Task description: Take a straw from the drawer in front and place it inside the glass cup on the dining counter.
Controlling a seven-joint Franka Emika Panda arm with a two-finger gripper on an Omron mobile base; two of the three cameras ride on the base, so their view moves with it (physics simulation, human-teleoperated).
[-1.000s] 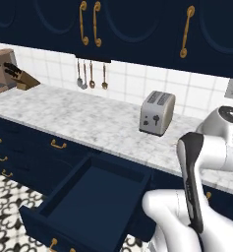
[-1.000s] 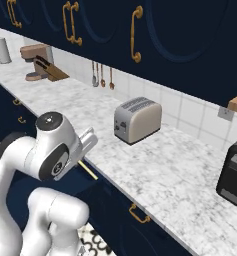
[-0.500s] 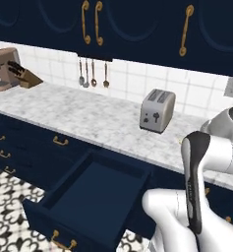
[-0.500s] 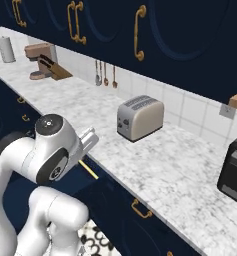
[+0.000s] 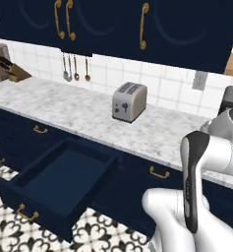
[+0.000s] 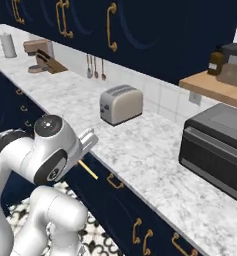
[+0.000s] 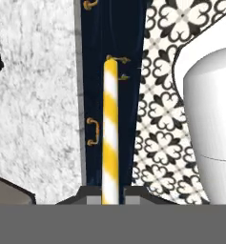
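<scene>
Straw (image 7: 110, 128), striped yellow and white, is sticking straight out from between the two dark fingertips of the gripper (image 7: 109, 191), which are clenching its near end. Seen from the hand camera, it is hanging in the air over a navy cabinet front with small brass handles, with marble worktop on one side and black-and-white patterned floor tile on the other. From the right base camera, a short yellow length of the straw (image 6: 88, 170) is poking out below the white arm, just in front of the worktop edge.

Lower and to the left, the wide navy drawer (image 5: 59, 184) is standing pulled fully open, its plain inside showing and its brass handle facing the floor tiles.

Farther back on the marble worktop (image 5: 88, 115), a silver toaster (image 5: 129, 101) is sitting near the tiled wall. A black toaster oven (image 6: 217, 149) is resting well to its right. A knife block (image 5: 10, 71) is sitting at the far left, and utensils are hanging on the wall.
</scene>
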